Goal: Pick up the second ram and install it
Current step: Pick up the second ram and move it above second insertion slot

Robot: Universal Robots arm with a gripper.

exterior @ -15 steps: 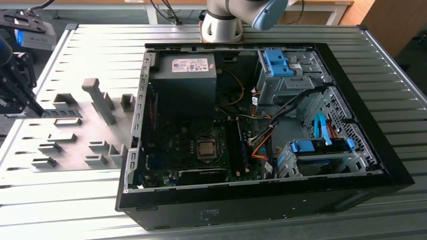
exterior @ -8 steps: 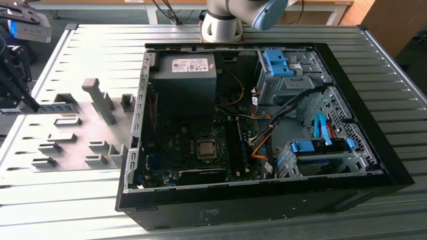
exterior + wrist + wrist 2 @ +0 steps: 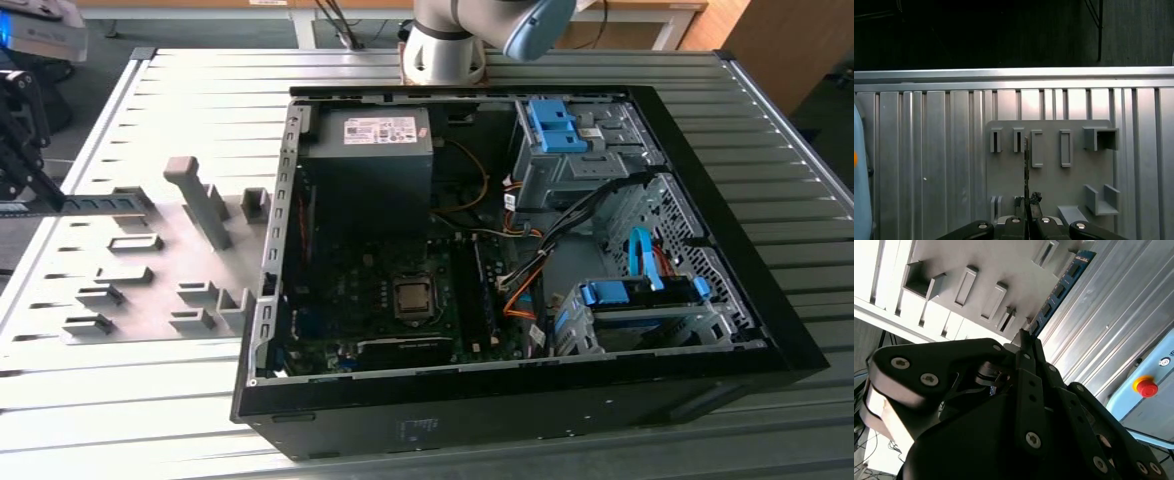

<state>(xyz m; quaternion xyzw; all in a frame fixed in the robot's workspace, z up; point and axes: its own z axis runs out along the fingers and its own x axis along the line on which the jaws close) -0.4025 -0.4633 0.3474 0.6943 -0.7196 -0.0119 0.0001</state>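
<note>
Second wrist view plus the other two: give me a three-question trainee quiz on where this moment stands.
1. True or false: the gripper is shut on the thin, flat blue circuit-board ram stick.
2. In the first wrist view, what lies beyond the ram stick? A) the flat grey fixture plate with slotted holders; B) a wooden floor; C) a keyboard.
3. Fill in: the fixture plate lies on the exterior view's ___ of the open black computer case.
Key: 1 true; 2 A; 3 left.
</note>
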